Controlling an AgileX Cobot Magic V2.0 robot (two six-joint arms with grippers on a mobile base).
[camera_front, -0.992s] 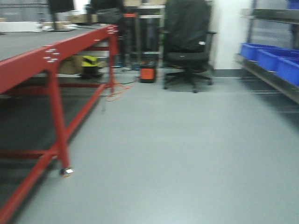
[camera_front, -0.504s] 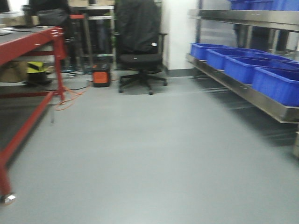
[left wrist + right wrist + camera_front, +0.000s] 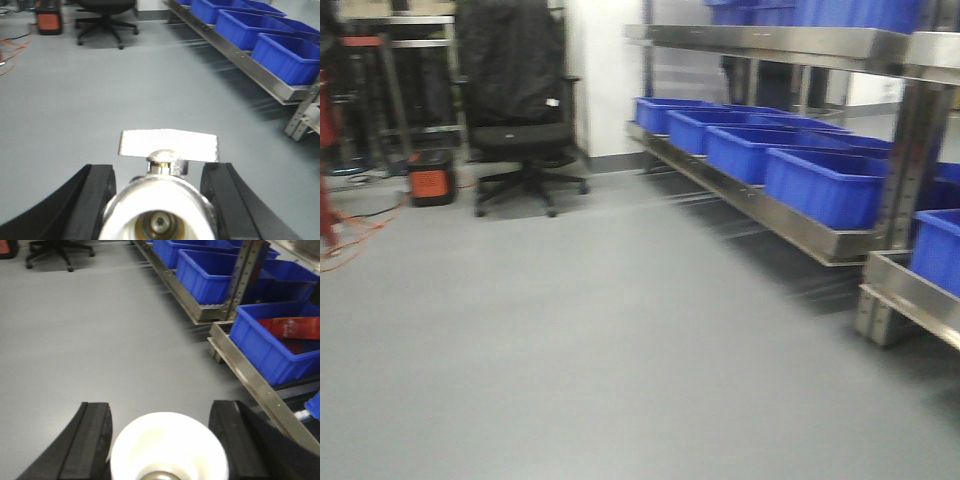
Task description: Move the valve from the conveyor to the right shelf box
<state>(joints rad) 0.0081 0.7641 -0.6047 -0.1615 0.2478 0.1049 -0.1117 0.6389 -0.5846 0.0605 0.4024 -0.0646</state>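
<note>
1. Valve (image 3: 160, 200) is off the conveyor and in the left gripper (image 3: 160, 171). The black jaws press against both sides of its metal body, with the flat lever handle (image 3: 169, 145) on top and an open port facing the wrist camera.
2. The right gripper (image 3: 161, 407) has its jaws narrowed onto a white round-mouthed object (image 3: 167, 445). It is overexposed, so I cannot tell whether it is a second valve.
3. The pick-up looks done. Of the conveyor (image 3: 326, 190), only a red sliver at the left edge of the front view may be its leg.
4. This looks like the carrying stage. The front view faces the steel shelf (image 3: 760, 212) and its row of blue boxes (image 3: 825, 185), with grey floor (image 3: 570, 330) between the robot and the shelf.
5. What is left, as I judge it, is to reach the shelf, bring the left arm over a box and open the jaws. No box visibly holds a valve, though one box (image 3: 270, 347) in the right wrist view holds a red packet (image 3: 292, 327).
</note>
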